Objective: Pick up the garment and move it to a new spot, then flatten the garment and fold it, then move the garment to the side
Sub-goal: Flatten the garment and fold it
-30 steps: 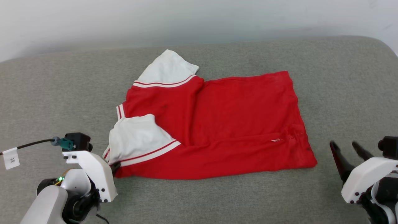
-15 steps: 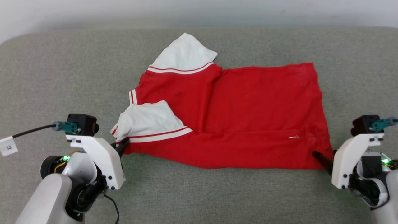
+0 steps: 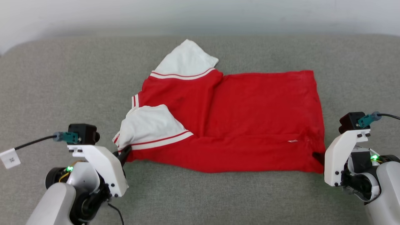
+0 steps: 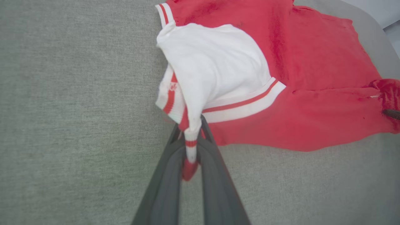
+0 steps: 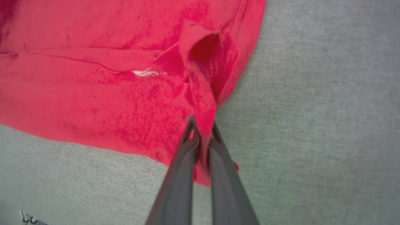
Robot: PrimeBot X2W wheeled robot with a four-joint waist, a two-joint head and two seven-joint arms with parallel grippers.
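Grey woven upholstery [image 3: 62, 81] spreads across the head view, with a pale wall [image 3: 200, 15] behind it. One garment [image 3: 250, 125] lies on it near the middle: a red shirt set sideways, collar end toward the robot's left and hem toward its right. It has two white sleeves, each edged with red-and-white striped trim. The far sleeve [image 3: 187, 61] points away from the robot, and the near sleeve [image 3: 150, 128] is folded over the red body. The near long edge of the body is doubled over into a fold. No print shows on the upper face.

Two grippers are at work, one at each near corner of the shirt. The left gripper [image 3: 124, 153] reaches up and to the right from the lower left, its pale forearm low. Its jaws are pinched tight on a bunch of white and striped cloth at the near sleeve's corner; in the left wrist view that cloth runs down between the two dark fingers [image 4: 165, 187]. The right gripper [image 3: 317, 156] comes in from the lower right, pointing left. Its jaws are likewise clamped together on a ridge of red cloth at the near hem corner. Each wrist carries one black camera with a teal plug. One white tag [image 3: 9, 159] hangs on the left cable.
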